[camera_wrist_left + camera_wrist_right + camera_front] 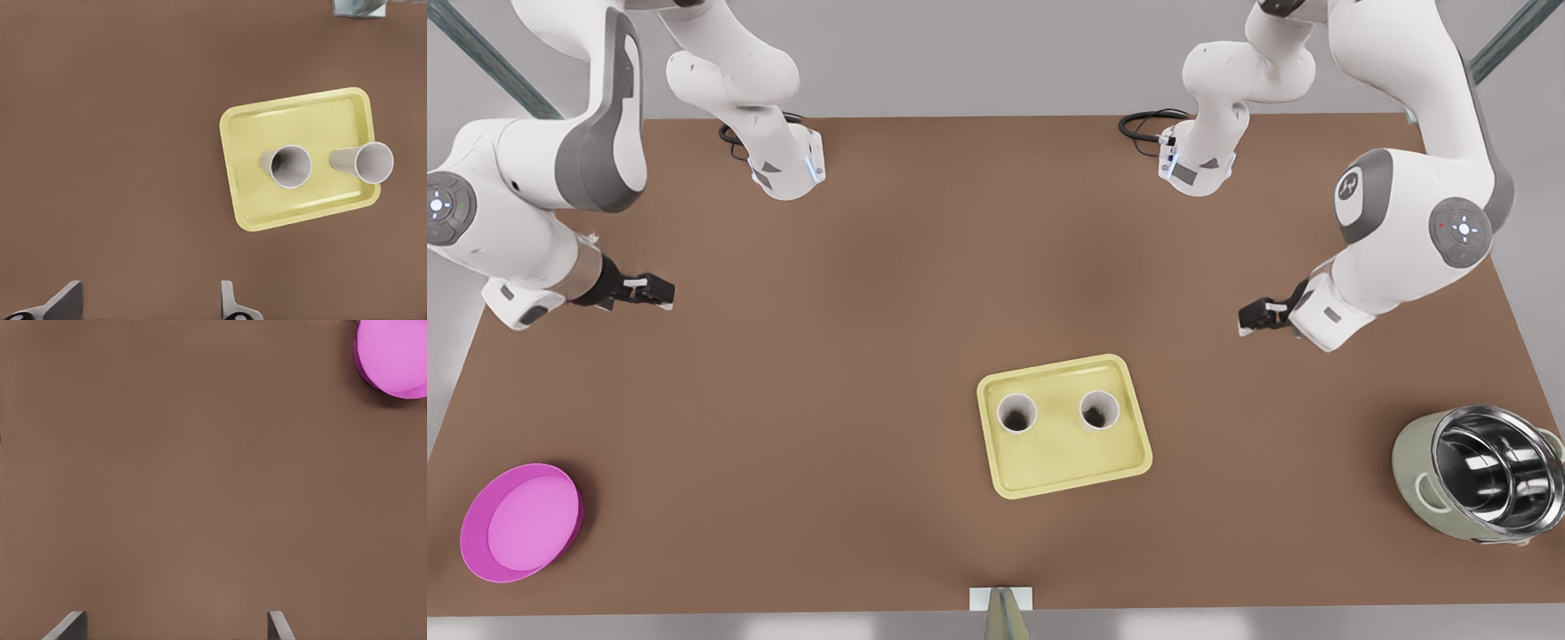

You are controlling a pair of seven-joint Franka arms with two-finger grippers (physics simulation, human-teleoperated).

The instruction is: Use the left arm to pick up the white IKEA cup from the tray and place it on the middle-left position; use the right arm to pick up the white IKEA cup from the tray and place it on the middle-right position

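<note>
A pale yellow rectangular tray [1064, 425] with rounded corners and a low raised rim lies flat on the smooth brown desk [871, 293], a little toward the front view's right of centre. Two white tapered cups stand upright in it side by side, apart: one cup [1016, 413] toward the front view's left, the other cup [1099, 411] toward its right.

A round magenta bowl [520, 522] sits near the desk's corner at the front view's left, and a pale green cooker with a shiny steel pot [1480, 476] stands at the right edge.

The left gripper [1252, 317] hangs at the front view's right, fingers [230, 307] spread apart and empty. The right gripper [660, 292] hangs at the front view's left, its fingers [277, 627] likewise apart. Bare desk lies open between both grippers and the tray.
</note>
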